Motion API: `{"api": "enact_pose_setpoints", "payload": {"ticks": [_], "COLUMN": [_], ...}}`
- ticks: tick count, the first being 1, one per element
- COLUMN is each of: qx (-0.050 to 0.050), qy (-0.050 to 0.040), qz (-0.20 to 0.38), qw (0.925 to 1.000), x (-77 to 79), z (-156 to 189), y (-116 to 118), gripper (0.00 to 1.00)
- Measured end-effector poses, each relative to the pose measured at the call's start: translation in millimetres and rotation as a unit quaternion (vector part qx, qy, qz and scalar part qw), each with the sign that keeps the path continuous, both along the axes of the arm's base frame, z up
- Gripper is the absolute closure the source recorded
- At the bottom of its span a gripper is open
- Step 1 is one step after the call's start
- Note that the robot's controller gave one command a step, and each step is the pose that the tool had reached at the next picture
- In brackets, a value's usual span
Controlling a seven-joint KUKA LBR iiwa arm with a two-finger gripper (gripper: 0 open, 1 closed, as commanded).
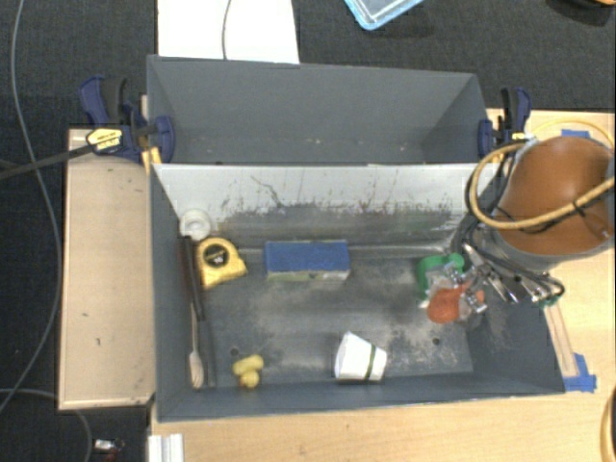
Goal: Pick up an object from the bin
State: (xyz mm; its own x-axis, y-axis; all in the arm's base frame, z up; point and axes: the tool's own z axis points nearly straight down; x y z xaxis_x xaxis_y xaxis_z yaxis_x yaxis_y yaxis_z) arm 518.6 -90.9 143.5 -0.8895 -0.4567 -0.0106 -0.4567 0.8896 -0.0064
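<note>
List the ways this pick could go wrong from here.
1. The claw is down at the right of the bin, right by an orange-red lump with a green thing close beside it. It may catch both, or nudge one away and come up with nothing.
2. Both lie near the bin's right wall, so the wrist may scrape that wall as it works there.

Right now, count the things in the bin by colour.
Yellow: 2, tape measure and small toy
White: 2, cap and cup
Blue: 1, block
Green: 1, piece
Orange: 1, lump
Brown: 1, stick
Total: 8
</note>
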Motion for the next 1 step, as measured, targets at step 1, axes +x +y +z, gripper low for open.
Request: {"api": "enact_pose_setpoints", "payload": {"ticks": [1], "qx": [-0.001], "qy": [-0.0073], "qz": [0.001], "qw": [1.0000], "x": [14.5], "z": [86.2], "y": [-0.2], "gripper": [1.00]}}
